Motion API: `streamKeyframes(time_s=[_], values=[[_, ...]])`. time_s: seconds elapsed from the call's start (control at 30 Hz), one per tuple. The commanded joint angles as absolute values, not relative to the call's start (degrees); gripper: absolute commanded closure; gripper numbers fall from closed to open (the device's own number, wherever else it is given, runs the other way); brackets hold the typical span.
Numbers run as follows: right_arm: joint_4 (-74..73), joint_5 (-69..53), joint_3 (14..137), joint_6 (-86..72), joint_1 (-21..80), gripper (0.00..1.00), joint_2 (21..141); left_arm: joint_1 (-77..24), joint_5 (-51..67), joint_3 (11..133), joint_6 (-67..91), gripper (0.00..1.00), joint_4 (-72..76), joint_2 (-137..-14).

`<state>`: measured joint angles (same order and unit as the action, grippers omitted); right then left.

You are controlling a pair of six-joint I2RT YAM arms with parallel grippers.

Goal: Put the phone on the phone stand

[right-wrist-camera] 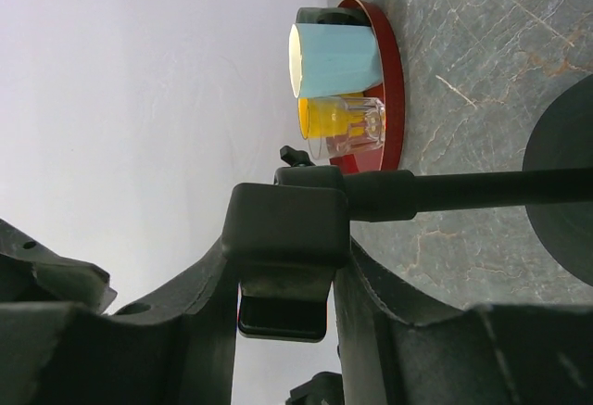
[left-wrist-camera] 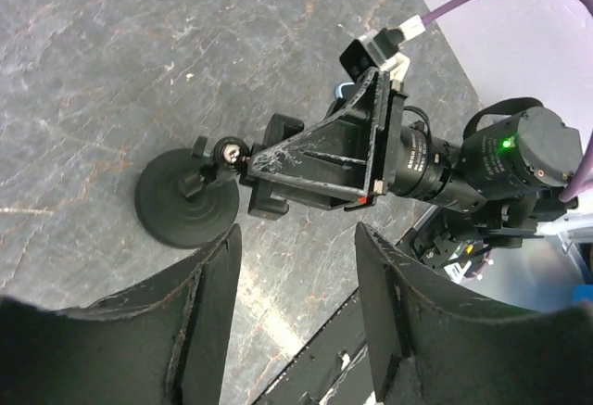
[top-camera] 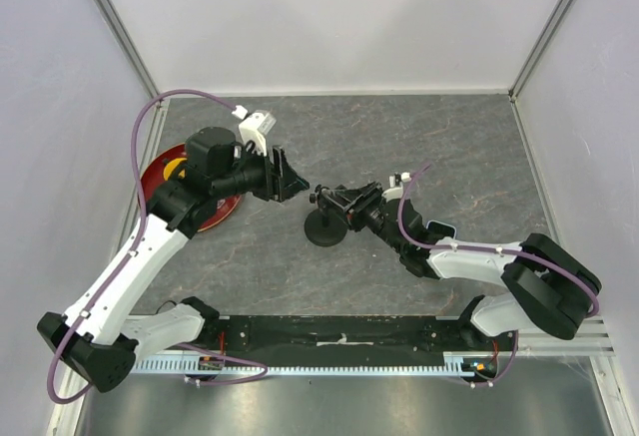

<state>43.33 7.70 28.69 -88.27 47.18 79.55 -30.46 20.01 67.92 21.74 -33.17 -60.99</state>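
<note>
The black phone stand (top-camera: 326, 228) stands mid-table on its round disc base. My right gripper (top-camera: 342, 201) is shut on its clamp-like cradle (right-wrist-camera: 287, 224), one finger on each side; the stem and base (right-wrist-camera: 563, 183) run off to the right. The stand's base also shows in the left wrist view (left-wrist-camera: 185, 206), with the right gripper (left-wrist-camera: 324, 155) on its top. My left gripper (top-camera: 293, 179) is open and empty (left-wrist-camera: 296, 238), just left of the stand. A light blue cup stands on the red tray; the top view hides it under the left arm. The phone lies on the table at the right, by the right arm.
A red round tray (top-camera: 205, 218) lies at the table's left edge, partly under the left arm. A clear glass and a yellow cup stand on it beside the light blue cup. White walls enclose the table on three sides. A black rail (top-camera: 339, 334) runs along the near edge.
</note>
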Motion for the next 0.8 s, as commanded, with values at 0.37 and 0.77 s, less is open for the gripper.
streamKeyframes(time_s=[0.37, 0.77], values=[[34.38, 10.46, 20.84, -78.50, 47.55, 0.02, 63.56, -30.85, 27.68, 54.94, 8.62, 0.33, -16.45, -53.71], [-22.37, 27.30, 33.12, -48.26, 46.67, 0.02, 44.48, -30.94, 32.08, 57.38, 15.72, 0.35, -15.12, -57.12]])
